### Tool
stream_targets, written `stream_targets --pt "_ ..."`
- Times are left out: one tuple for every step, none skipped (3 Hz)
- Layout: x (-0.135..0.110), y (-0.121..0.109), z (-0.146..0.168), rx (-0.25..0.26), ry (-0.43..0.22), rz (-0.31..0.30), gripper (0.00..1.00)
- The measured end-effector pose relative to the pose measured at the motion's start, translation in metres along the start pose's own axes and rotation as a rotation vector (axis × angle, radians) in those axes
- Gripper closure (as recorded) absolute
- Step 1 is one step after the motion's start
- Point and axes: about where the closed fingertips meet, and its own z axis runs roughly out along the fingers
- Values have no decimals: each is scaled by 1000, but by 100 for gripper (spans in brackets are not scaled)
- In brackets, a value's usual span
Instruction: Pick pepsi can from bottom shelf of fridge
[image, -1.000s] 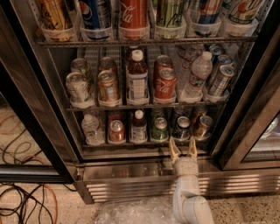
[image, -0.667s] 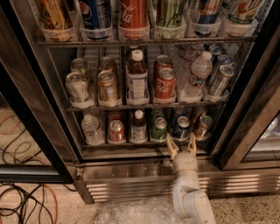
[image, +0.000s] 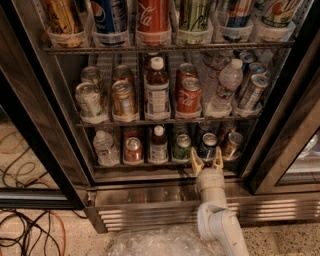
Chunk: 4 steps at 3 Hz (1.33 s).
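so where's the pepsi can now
Camera view: the pepsi can stands right of centre on the bottom shelf, between a green can and a gold can, just behind the open gripper.

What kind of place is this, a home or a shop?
Probably a shop or office pantry: a commercial glass-door fridge with wire racks of canned drinks, loose cables on the floor. The gripper, fingers open, is at the pepsi can.
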Motion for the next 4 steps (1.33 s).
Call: stream_targets --pt "0 1 14 -10 -1 10 36" --pt "-1 0 26 -8 -3 21 36" --pt "3 -2 33 5 6 32 42" --pt "3 -2 33 5 6 32 61"
